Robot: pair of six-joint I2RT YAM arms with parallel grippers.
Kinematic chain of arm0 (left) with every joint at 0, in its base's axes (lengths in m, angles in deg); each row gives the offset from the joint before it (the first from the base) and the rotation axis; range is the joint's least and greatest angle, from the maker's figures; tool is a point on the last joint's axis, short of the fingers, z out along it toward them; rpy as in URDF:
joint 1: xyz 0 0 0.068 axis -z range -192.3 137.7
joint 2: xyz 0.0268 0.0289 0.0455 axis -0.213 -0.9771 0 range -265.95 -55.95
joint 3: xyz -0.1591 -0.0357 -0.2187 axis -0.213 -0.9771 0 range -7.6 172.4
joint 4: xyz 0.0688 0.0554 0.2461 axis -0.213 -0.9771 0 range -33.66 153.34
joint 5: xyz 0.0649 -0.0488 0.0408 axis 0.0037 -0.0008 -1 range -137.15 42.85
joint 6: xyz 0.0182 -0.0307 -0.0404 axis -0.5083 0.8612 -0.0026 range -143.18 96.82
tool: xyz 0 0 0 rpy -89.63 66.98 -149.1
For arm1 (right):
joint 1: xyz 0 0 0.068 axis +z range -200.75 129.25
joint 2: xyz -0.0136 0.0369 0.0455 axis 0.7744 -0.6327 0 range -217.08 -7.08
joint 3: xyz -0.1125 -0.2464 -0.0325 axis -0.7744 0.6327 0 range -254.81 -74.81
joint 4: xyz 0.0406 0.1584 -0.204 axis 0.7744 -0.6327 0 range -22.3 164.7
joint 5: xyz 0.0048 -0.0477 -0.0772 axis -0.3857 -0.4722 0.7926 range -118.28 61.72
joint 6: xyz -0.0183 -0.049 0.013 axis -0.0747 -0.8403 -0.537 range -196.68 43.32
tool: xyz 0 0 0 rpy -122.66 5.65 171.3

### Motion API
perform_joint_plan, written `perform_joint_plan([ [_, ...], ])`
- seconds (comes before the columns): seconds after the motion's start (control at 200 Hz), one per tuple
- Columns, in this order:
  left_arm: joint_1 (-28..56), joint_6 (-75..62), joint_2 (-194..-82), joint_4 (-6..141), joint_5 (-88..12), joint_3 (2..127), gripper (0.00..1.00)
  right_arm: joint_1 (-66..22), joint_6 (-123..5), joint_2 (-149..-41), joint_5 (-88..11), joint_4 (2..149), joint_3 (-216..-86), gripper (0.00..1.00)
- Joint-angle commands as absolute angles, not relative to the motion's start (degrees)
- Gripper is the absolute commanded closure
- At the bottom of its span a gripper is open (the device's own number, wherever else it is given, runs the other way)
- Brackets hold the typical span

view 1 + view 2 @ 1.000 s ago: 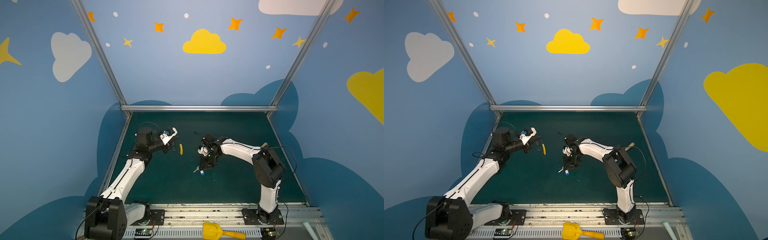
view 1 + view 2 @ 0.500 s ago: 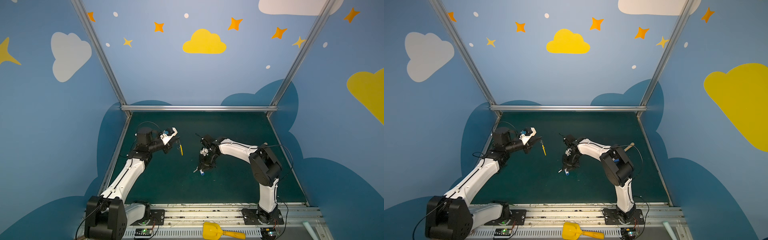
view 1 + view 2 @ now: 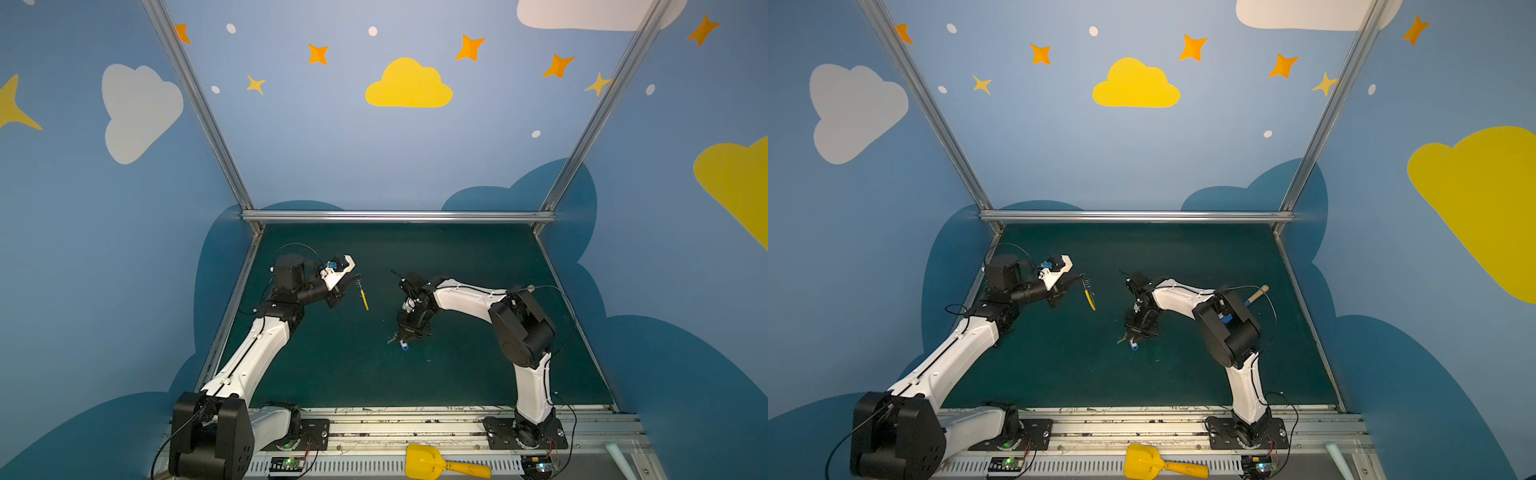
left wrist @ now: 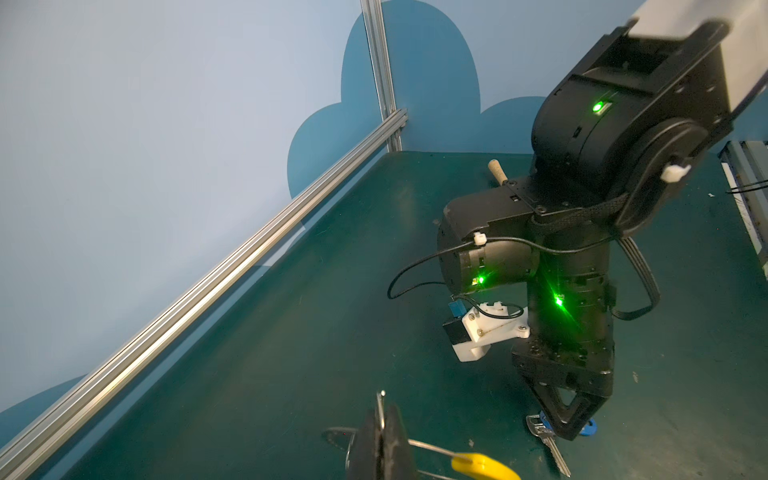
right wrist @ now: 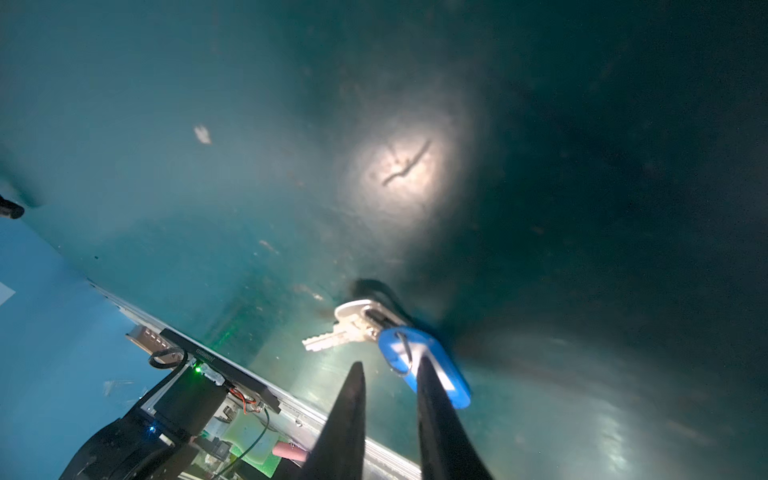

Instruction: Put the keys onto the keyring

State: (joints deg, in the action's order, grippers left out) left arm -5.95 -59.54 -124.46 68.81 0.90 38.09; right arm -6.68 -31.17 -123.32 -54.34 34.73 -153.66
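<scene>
Left hand pinching keyring, keys on mat, right hand parted above

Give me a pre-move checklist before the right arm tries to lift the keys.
1. Hoop grip: left end effector shut on the large flat grey metal keyring with yellow sleeve: ok.
2. Keys located: small silver metal key with oblong blue plastic tag lies on the green table: ok.
3. Alignment: right end effector is at the tag: ok.
4. Keys gripped: not ok; jaws apart, nothing between them.
5. Tiny joining ring reachable: cannot tell, a finger covers part.
6. Arms apart in both top views: ok.
</scene>
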Motion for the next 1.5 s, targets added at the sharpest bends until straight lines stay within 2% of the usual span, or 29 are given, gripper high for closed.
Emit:
perform_joint_plan([
  [0.0, -6.29, -59.41, -124.51, 69.53, 2.08, 38.65, 0.96, -6.78, -30.28, -123.18, -52.3, 34.96, -154.45, 0.77],
  [0.365, -6.28, -59.92, -124.24, 68.55, 1.88, 38.83, 0.96, -6.87, -30.54, -124.76, -53.06, 35.12, -155.71, 0.86],
  [0.686, -6.26, -60.06, -124.07, 68.7, 1.8, 38.65, 0.96, -7.08, -31.1, -124.91, -53.05, 34.98, -157.16, 1.0],
  [0.836, -6.27, -60.08, -123.76, 68.7, 1.76, 38.72, 0.96, -7.21, -33.63, -123.87, -52.81, 33.85, -158.29, 1.0],
  [1.051, -6.25, -59.5, -123.13, 69.72, 1.58, 38.79, 0.96, -7.66, -48.29, -120.01, -50.94, 31.02, -160.87, 1.0],
  [1.262, -6.24, -58.55, -123.08, 71.48, 1.53, 39.03, 0.96, -7.64, -73.34, -115.6, -45.02, 22.25, -164.61, 1.0],
  [1.382, -6.09, -58.03, -123.3, 72.79, 1.75, 39.14, 0.96, -7.78, -81.69, -115.6, -39.71, 13.88, -168.33, 1.0],
  [1.492, -5.49, -58.36, -123.75, 72.71, 2.05, 39.79, 0.96, -8.19, -87.51, -112.15, -37.4, 14.78, -166.88, 1.0],
])
